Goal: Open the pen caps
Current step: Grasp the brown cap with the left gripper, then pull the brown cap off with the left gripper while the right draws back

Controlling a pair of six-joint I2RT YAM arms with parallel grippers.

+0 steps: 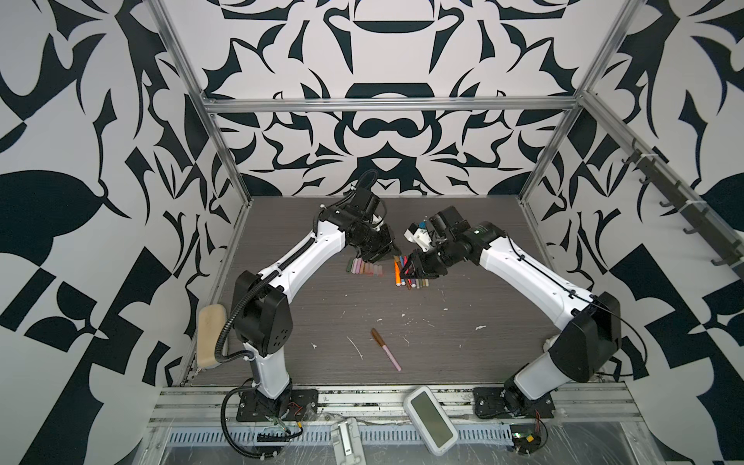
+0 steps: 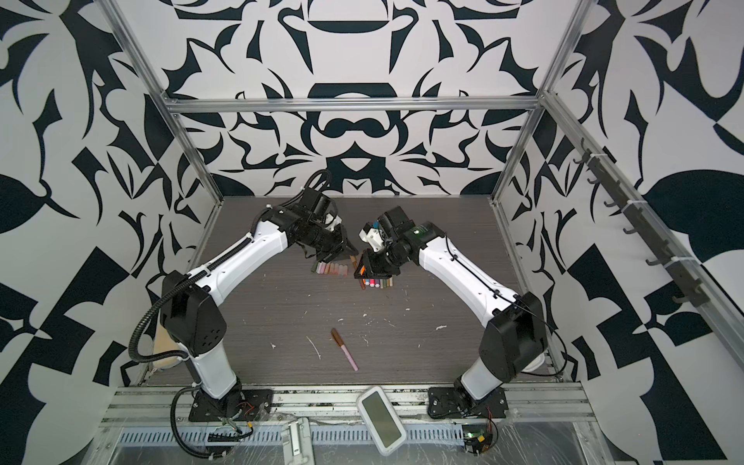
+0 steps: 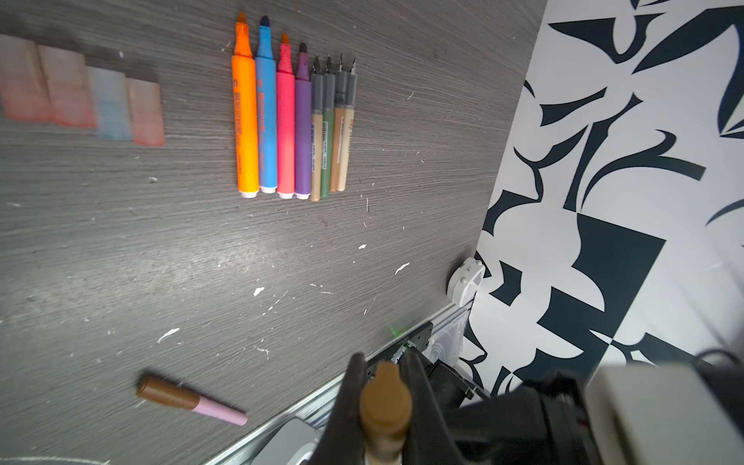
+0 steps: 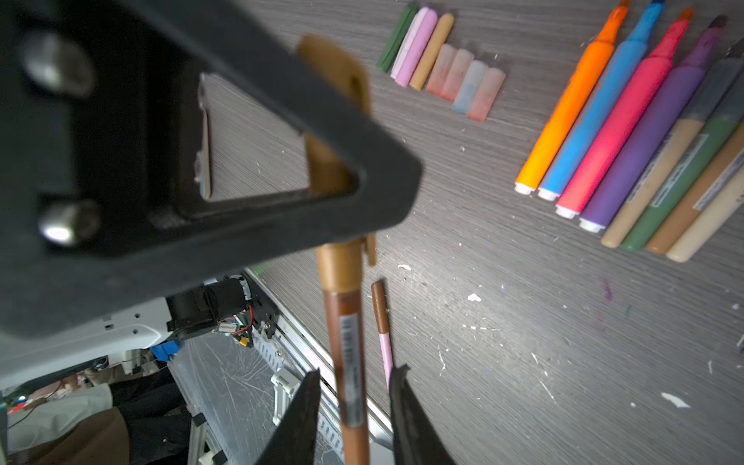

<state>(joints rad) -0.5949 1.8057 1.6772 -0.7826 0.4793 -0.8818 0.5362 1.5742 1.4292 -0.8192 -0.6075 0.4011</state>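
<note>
Two grippers, one brown pen [image 4: 342, 306]: my left gripper [image 3: 382, 358] clamps the tan cap [image 3: 385, 406] for the pull; my right gripper [image 4: 358, 370] stands parted around the barrel [image 4: 351, 402], no hold yet.

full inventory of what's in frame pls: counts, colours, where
uncapped pens: eight; orange, blue, pink, purple, then four slim in tan, green, brown, cream; one row, far middle of the table.
loose caps: at least seven; green, pink, tan, four translucent; row left of those pens in both top views.
capped pen: one; brown cap, pink barrel; alone near the front.
brown pen: one; tan cap on; held up between the grippers.
white device: one; grey screen; in front of the table.
sponge: one; beige; left edge.
left gripper: fingers shut on the tan cap.
right gripper: fingers open either side of the barrel.
</note>
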